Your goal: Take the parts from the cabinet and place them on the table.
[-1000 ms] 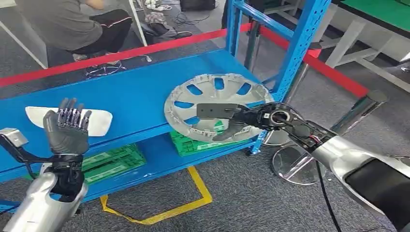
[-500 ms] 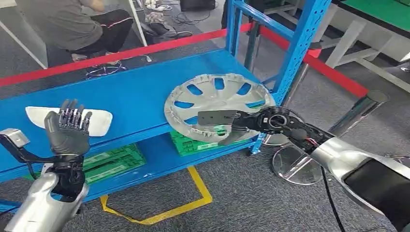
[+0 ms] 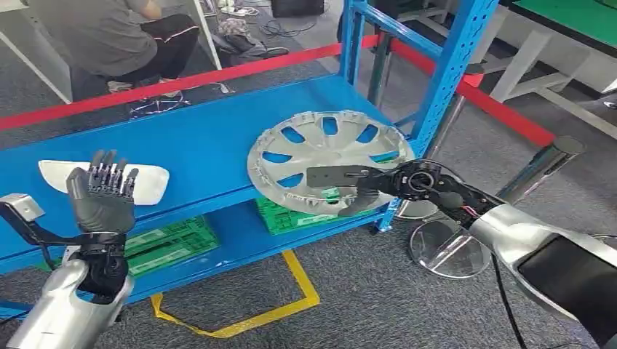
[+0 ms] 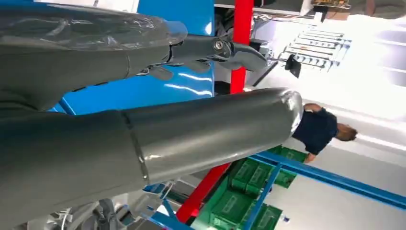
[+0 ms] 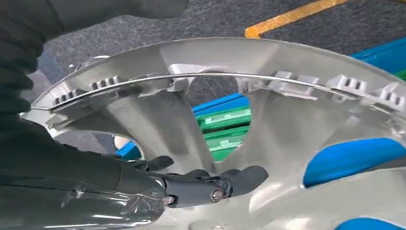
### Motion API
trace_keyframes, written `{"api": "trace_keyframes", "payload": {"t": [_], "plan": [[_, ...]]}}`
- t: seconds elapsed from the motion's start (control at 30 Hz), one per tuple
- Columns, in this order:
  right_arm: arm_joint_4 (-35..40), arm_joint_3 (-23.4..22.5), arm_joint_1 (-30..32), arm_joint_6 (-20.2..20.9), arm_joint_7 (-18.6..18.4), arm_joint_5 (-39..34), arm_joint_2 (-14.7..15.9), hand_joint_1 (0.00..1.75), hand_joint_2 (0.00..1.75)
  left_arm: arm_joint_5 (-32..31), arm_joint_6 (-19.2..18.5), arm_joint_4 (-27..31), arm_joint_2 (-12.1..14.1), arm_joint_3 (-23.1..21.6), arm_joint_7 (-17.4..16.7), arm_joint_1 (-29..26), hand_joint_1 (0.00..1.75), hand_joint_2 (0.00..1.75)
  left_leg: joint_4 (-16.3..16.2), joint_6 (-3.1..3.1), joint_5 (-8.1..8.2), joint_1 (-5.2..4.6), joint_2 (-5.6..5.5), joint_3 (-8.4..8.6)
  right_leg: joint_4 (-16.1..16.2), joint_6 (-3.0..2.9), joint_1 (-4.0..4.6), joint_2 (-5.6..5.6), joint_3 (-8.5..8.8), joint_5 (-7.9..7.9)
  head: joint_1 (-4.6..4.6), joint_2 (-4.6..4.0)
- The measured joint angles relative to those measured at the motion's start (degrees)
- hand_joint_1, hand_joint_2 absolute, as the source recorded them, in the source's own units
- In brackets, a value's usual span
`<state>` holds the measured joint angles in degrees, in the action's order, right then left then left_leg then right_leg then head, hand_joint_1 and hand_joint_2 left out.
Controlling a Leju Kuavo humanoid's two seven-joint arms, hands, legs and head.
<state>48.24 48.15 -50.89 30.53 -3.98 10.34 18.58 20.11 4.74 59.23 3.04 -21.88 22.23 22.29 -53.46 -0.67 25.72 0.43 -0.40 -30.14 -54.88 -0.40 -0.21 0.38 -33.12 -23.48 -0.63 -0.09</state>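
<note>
A silver wheel cover [image 3: 327, 138] lies flat on the blue cabinet shelf [image 3: 204, 145], its near rim hanging over the front edge. My right hand [image 3: 345, 185] is over that near rim, not yet gripping it, fingers stretched flat across the top. In the right wrist view the fingers [image 5: 215, 184] lie on the wheel cover [image 5: 287, 120] beside a spoke. A white oblong part [image 3: 149, 185] rests at the shelf's left. My left hand [image 3: 102, 196] stands upright in front of it, fingers apart and holding nothing; the left wrist view shows that hand [image 4: 143, 96] empty.
Green crates [image 3: 171, 240] sit on the lower shelf. A blue upright post [image 3: 451, 65] stands just right of the wheel cover. A red barrier tape [image 3: 218, 73], a chrome stanchion [image 3: 538, 167] and its round base [image 3: 444, 247] lie beyond and to the right. A person [image 3: 109, 36] sits behind the cabinet.
My right hand has slid slightly right and down along the wheel cover's near rim. The wheel cover has barely shifted. My left hand has stayed put.
</note>
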Motion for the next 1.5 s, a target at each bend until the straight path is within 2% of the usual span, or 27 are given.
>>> {"api": "trace_keyframes", "payload": {"t": [0.8,1.5], "plan": [[-5.18,0.22,-1.83,-3.61,2.38,4.48,-0.11,0.00,1.75,0.11,0.55,-0.02,-0.20,0.00,-0.02,-0.17,0.00,0.00,-0.01,0.00,0.00,0.00,-0.01,0.00,0.01,0.00,0.00,-0.01,0.03,0.00,0.04,0.00],[-6.29,0.11,-2.15,-3.76,2.77,6.73,-0.94,0.00,1.75,-0.04,1.70,0.87,-0.13,0.00,-1.44,-1.30,0.00,0.00,-0.01,0.00,0.00,0.00,-0.01,0.00,0.00,0.00,0.00,-0.01,0.03,0.01,0.07,0.00]]}}
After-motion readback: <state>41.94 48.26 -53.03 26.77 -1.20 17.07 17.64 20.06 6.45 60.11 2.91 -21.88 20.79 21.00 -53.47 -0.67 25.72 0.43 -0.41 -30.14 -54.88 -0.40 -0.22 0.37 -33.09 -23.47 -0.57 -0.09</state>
